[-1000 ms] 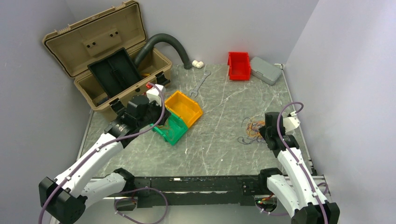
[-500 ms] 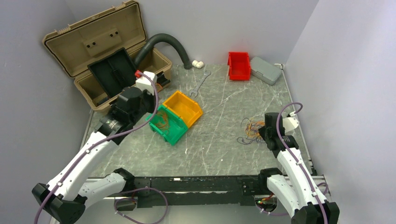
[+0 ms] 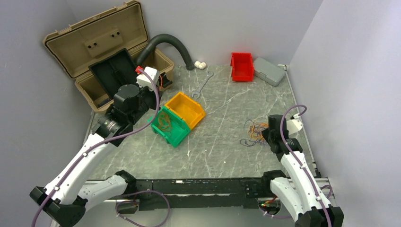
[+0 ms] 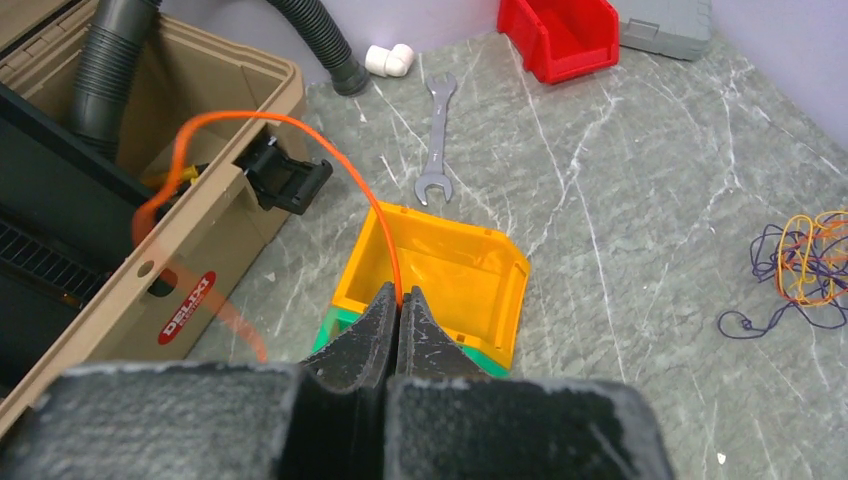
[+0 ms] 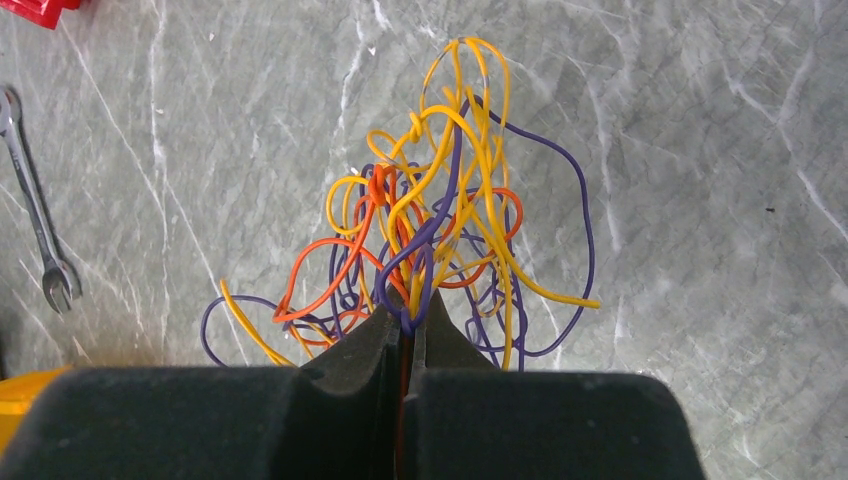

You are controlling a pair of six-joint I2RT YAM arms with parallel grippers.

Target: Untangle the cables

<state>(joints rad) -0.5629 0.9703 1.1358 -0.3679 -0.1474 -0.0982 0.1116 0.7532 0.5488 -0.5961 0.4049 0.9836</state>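
The tan toolbox (image 3: 94, 47), its red sticker (image 4: 185, 305) reading "DELIXI", stood open. The left arm (image 3: 94, 146) had swung from the green bin (image 3: 172, 135) toward it, the left claw (image 4: 398, 300) clenched on one orange cable (image 4: 300, 125) arcing over the box's rim. The green bin held loose wires (image 3: 164, 123). The right claw (image 5: 405, 325) pinched the tangled cables (image 5: 440, 220) on the worktop (image 3: 227, 146).

Left pincer (image 4: 398, 292) and right pincer (image 5: 405, 320) both clamped tight.
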